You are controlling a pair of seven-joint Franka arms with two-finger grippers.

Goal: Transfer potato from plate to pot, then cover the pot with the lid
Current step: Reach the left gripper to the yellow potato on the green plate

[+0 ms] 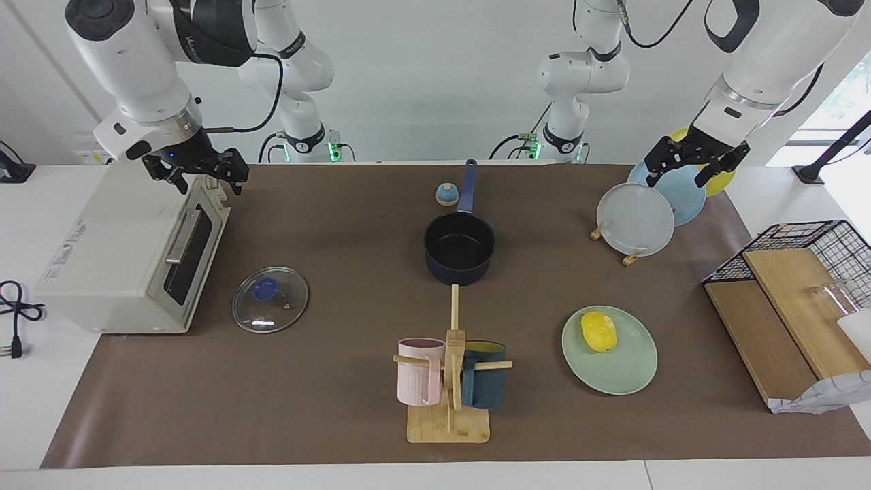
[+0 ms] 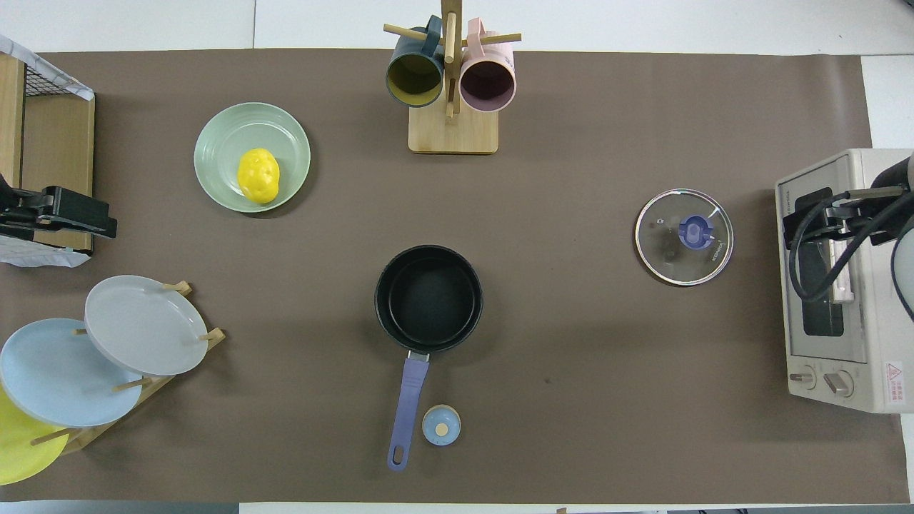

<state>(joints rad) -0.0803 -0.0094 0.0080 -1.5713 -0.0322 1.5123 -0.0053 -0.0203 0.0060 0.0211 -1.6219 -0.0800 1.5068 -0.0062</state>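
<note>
The yellow potato (image 1: pixel 599 331) (image 2: pixel 258 175) lies on the mint-green plate (image 1: pixel 622 374) (image 2: pixel 218 139), toward the left arm's end and farther from the robots than the pot. The navy pot (image 1: pixel 459 272) (image 2: pixel 428 296) stands empty mid-table, its handle pointing toward the robots. The glass lid (image 1: pixel 286 307) (image 2: pixel 664 243) lies flat on the mat toward the right arm's end, in front of the toaster oven. My left gripper (image 1: pixel 680 175) (image 2: pixel 100 218) is open and empty, raised near the plate rack. My right gripper (image 1: pixel 207 182) (image 2: pixel 800 225) is open and empty, raised over the toaster oven.
A toaster oven (image 1: pixel 116 258) (image 2: pixel 835 343) stands at the right arm's end. A rack holds grey, light blue and yellow plates (image 1: pixel 636 219) (image 2: pixel 143 325). A mug rack (image 1: pixel 449 425) (image 2: pixel 452 132) stands farthest from the robots. A small bell (image 1: pixel 447 194) (image 2: pixel 441 425) sits beside the pot handle. A wire basket (image 1: pixel 837 252) stands at the left arm's end.
</note>
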